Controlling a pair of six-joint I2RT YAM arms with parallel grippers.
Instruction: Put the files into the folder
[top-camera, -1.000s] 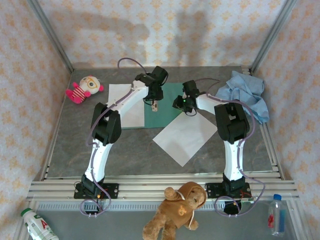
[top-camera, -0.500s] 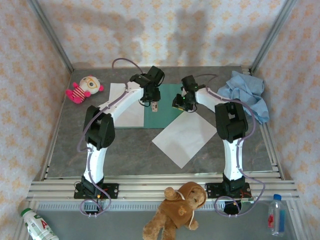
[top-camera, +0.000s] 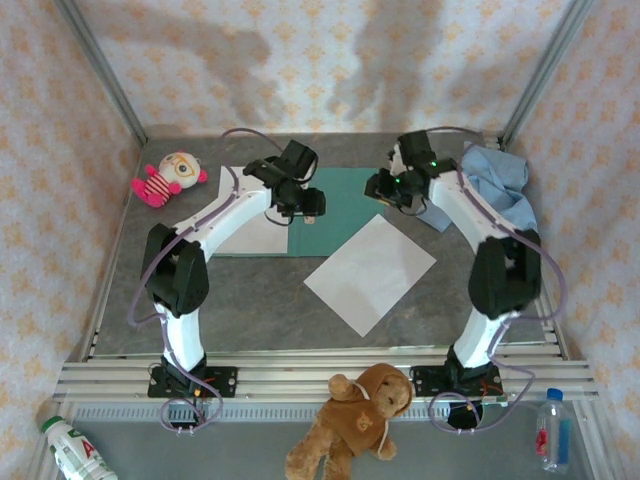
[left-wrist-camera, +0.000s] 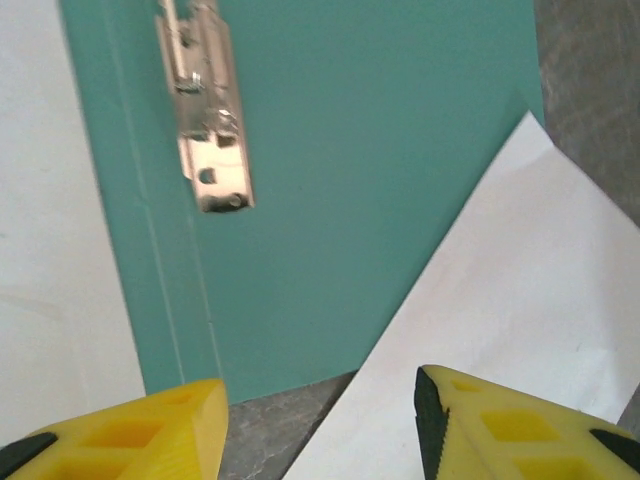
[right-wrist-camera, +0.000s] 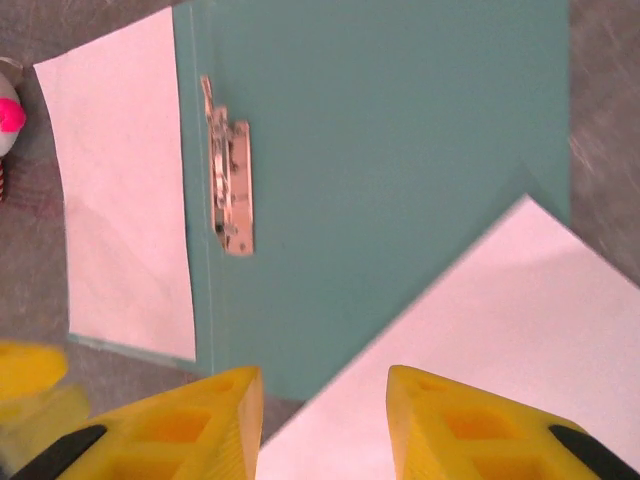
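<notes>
Teal folder (top-camera: 342, 200) lies open, metal clip (left-wrist-camera: 210, 130) near its spine.

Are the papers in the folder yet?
Halfway. Done: one white sheet lies on the left leaf of the open folder. In hand: nothing; the left gripper and right gripper hover open. Left: the slanted sheet, mostly on the table with one corner over the folder.

Both arms stretch far forward, elbows bowed outward. The left gripper (top-camera: 305, 205) (left-wrist-camera: 320, 420) points down, its yellow fingers (left-wrist-camera: 130, 430) parted. Facing it, well apart, the right gripper (top-camera: 384, 189) (right-wrist-camera: 325, 420) also aims down, fingers (right-wrist-camera: 190, 430) spread.
</notes>
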